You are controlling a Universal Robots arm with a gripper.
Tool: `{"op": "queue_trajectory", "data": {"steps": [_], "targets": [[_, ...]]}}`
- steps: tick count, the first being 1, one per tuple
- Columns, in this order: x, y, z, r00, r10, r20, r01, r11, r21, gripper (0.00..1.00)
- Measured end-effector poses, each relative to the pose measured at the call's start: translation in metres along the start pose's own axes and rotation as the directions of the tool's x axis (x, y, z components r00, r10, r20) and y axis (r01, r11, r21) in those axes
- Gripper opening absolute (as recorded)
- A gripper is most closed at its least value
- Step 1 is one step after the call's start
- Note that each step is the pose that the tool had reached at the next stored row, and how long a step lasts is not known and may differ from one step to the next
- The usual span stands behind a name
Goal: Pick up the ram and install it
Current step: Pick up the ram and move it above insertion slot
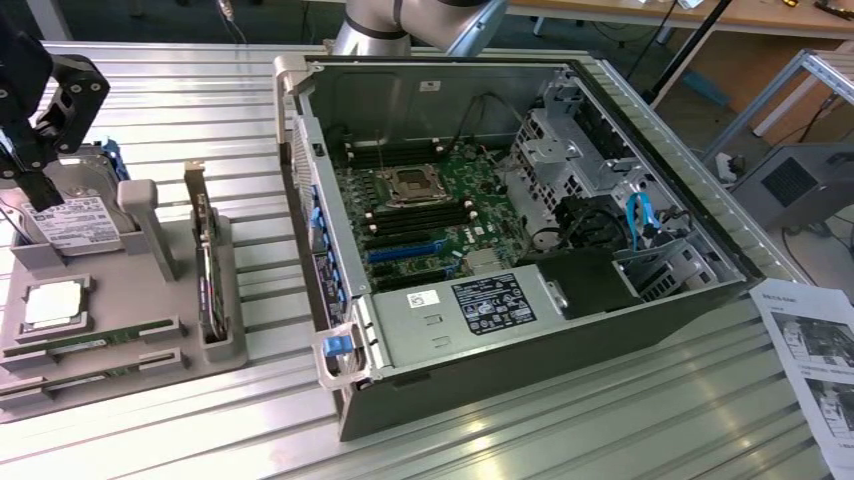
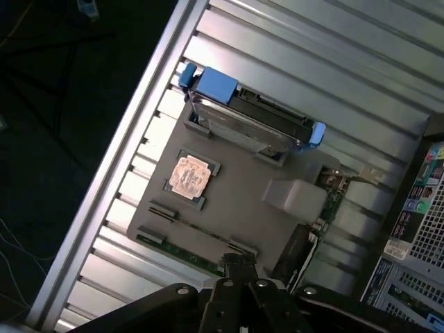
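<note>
My claw (image 1: 36,190) is pinched shut on nothing, hanging over the hard drive (image 1: 74,220). In the exterior view the ram (image 1: 100,337) lies at 6 o'clock from it, bedded in a groove of the grey tray (image 1: 140,290), likely to keep it steady. The processor (image 1: 51,305) sits between them. The open case (image 1: 534,200) stands at 3 o'clock on the surface (image 1: 200,100).

A ribbed metal table (image 1: 561,440) holds a grey tray (image 1: 134,295), an open computer case (image 1: 534,370) and a paper sheet (image 1: 814,350).
</note>
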State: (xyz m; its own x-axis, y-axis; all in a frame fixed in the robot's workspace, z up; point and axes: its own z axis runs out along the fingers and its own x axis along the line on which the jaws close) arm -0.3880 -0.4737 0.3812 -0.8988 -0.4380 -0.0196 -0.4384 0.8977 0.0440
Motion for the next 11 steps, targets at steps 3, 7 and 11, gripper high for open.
{"op": "queue_trajectory", "data": {"steps": [3, 7, 11], "targets": [[0.0001, -0.0002, -0.0001, 0.9993, -0.036, -0.0017, 0.036, 0.9993, -0.0007, 0.11], [0.0003, -0.0005, -0.0001, 0.9948, -0.101, -0.0045, 0.101, 0.9949, -0.0022, 0.11], [0.0004, -0.0007, 0.0000, 0.9863, -0.165, -0.0070, 0.165, 0.9863, -0.0038, 0.11]]}}
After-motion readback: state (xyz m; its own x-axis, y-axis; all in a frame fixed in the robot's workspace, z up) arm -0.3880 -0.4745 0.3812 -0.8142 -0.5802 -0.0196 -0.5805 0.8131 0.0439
